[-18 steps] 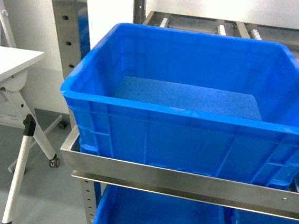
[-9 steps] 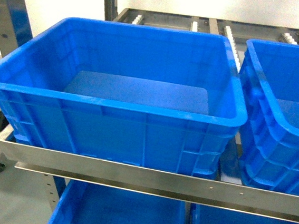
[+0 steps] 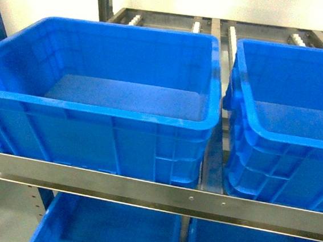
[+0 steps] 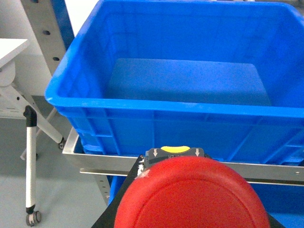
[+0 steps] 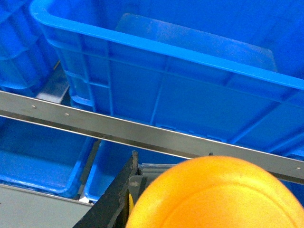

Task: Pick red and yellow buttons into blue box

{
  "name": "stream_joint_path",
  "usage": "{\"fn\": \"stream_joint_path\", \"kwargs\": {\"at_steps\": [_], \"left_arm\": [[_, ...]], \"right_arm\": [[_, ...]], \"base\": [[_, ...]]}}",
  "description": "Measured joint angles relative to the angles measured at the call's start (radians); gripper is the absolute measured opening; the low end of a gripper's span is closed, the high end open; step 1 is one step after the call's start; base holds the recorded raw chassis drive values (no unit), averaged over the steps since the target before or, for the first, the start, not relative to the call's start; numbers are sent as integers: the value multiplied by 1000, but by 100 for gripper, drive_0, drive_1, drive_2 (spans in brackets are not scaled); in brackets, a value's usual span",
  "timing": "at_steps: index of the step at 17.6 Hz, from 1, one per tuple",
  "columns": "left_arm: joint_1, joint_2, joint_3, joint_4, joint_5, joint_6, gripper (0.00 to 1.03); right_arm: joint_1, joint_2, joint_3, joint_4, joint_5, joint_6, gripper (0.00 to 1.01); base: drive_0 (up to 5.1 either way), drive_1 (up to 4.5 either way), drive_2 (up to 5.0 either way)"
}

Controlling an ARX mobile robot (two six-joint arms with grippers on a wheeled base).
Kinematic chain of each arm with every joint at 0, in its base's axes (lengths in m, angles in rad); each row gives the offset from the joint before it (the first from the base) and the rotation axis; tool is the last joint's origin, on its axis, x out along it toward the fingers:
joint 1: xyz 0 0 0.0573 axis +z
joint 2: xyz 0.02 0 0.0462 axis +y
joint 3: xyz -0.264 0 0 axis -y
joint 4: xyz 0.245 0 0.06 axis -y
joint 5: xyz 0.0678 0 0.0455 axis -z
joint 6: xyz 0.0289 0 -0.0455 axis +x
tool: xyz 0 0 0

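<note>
Head view showed me two deep crates on a steel shelf rail [image 3: 154, 192]: the blue box [image 3: 100, 106] on the left, its floor bare, and a second blue crate [image 3: 285, 138] just beside it on the right. Lower bins [image 3: 111, 230] sat under the rail. Neither of my arms appeared in that view.

In my left wrist camera the red button [image 4: 190, 194] filled the bottom of the frame, its round cap facing the lens, with a small yellow-marked part of its base [image 4: 175, 152] peeking over the top. It sat low and in front of the blue box, outside the near wall, not over the opening. My left gripper's fingers were hidden behind the cap, so I could not tell how they stood, though the button seemed to ride with the wrist.

My right wrist camera gave the same picture with the yellow button [image 5: 213, 194]: cap huge at the bottom edge, dark base beside it, below the rail and short of a crate wall. The right fingers were also hidden.

I judged both buttons were picked and I was in the carrying step. The next move called for moving further right along the shelf until the second crate was in front, reaching over the floor, then letting go without clipping the wall.
</note>
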Motion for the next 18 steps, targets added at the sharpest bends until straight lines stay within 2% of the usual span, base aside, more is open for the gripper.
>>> {"fn": "stream_joint_path", "kwargs": {"at_steps": [14, 18], "left_arm": [[0, 0, 0, 1, 0, 0, 25], [-1, 0, 0, 0, 5, 0, 25]], "right_arm": [[0, 0, 0, 1, 0, 0, 35], [0, 0, 0, 0, 3, 0, 35]], "base": [[502, -240, -240], [0, 0, 0]]}}
